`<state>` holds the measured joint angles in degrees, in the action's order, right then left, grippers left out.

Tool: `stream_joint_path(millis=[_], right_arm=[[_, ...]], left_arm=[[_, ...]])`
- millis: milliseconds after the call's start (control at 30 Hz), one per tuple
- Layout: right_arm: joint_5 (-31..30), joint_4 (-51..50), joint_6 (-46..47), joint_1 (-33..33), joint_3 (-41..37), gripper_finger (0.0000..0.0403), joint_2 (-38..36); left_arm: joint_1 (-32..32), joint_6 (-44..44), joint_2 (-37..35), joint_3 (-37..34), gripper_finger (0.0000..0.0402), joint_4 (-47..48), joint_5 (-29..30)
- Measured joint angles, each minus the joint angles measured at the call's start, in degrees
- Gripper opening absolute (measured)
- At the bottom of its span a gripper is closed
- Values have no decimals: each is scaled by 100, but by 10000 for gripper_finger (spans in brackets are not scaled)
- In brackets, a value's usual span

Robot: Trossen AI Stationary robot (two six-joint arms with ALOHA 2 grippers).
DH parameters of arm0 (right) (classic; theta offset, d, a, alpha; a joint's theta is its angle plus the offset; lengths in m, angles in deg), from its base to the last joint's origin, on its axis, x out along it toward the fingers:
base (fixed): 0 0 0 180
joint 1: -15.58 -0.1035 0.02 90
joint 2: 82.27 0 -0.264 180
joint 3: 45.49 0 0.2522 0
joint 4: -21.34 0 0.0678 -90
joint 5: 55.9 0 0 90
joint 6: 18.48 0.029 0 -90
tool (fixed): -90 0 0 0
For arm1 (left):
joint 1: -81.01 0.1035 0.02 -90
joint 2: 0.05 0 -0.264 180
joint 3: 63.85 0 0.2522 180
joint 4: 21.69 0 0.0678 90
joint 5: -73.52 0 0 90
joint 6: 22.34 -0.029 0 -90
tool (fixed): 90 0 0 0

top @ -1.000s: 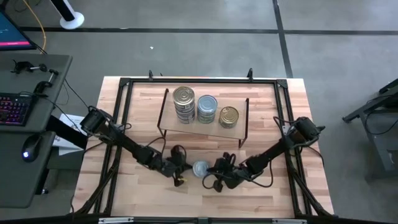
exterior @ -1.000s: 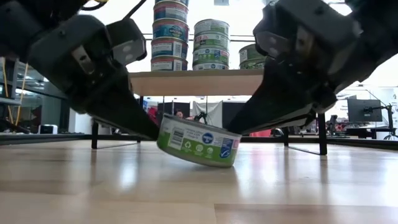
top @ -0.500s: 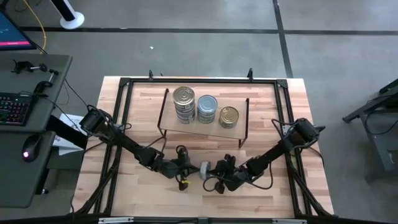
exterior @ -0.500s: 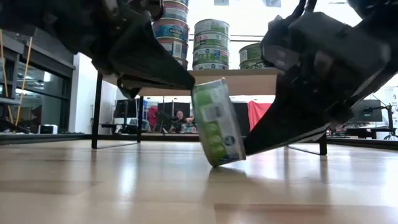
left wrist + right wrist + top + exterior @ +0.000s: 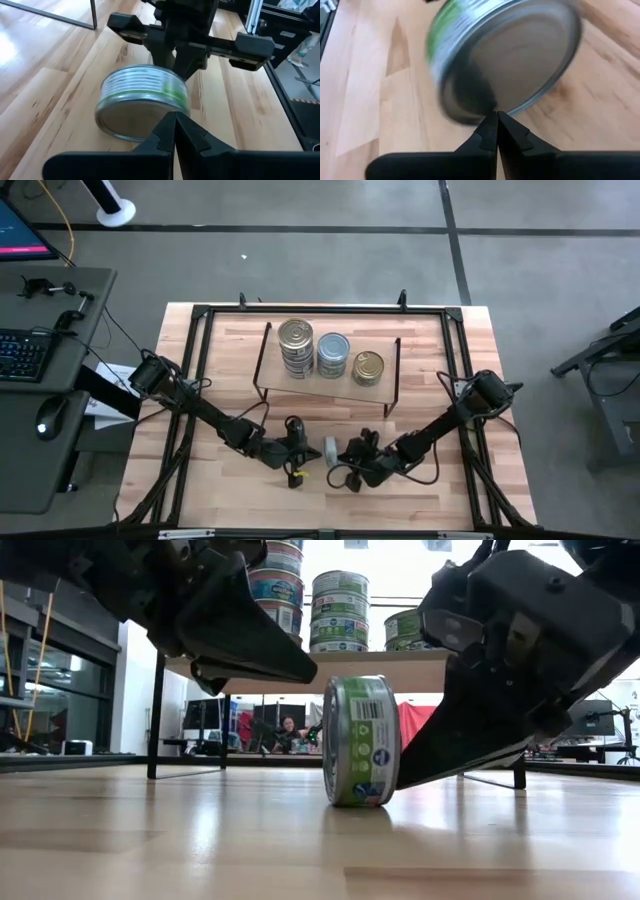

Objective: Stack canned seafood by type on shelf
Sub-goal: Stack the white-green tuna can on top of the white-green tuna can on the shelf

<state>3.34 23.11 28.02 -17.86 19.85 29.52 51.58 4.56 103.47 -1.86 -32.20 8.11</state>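
A green-labelled can point(image 5: 360, 740) stands on its rim on the tabletop in front of the shelf point(image 5: 325, 385), also seen as the can point(image 5: 330, 450) from above. My left gripper point(image 5: 306, 449) is shut just left of it, its tip up by the can's top rim point(image 5: 330, 688). My right gripper point(image 5: 348, 452) is shut at the can's right side. On the shelf stand three stacks of cans: a tall one with a gold lid point(image 5: 295, 337), a pale blue-silver one point(image 5: 333, 348) and a low gold one point(image 5: 367, 366). My left gripper point(image 5: 174, 119) points its shut tips at the can's flat silver end point(image 5: 132, 120) from the table's left, slanting down; whether they touch it I cannot tell. My right gripper point(image 5: 492, 116) rests its shut fingertips against the can's other flat end near its lower rim point(image 5: 507, 95), coming from the table's right and slanting down. The can stands upright on its rim on the table.
A black frame point(image 5: 200, 315) runs around the tabletop, and cables point(image 5: 440, 475) trail by the right arm. A side desk with a keyboard point(image 5: 20, 355) stands left of the table. Bare wood point(image 5: 330, 505) lies between the can and the near edge.
The can has been tipped up from lying nearly flat, one side raised, to standing on its rim. My left gripper has risen from low beside the can to its top rim. My right gripper has stayed against the can's other side.
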Motion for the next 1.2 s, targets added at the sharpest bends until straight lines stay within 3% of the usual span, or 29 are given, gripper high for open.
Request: stream_joint_path(millis=[500,600,700,800,933,1033,1200], right_arm=[[244,105,15,-232,11,0,-19],[34,55,133,-234,11,0,-155],[-470,-171,154,-163,13,0,-487],[-532,-610,257,124,15,0,-752],[-566,-959,134,484,15,0,-844],[-527,-970,118,670,15,0,-844],[-664,-982,104,803,13,0,-841]], left_arm=[[2,-23,-13,-7,0,99,-24],[0,-46,-393,-17,0,841,9],[80,-15,-993,-7,0,1926,510],[323,-45,-1342,-32,0,2553,861],[772,-206,-1262,-261,0,2075,518],[1050,-160,-868,-435,0,1265,121],[1244,-397,-100,-367,0,211,30]])
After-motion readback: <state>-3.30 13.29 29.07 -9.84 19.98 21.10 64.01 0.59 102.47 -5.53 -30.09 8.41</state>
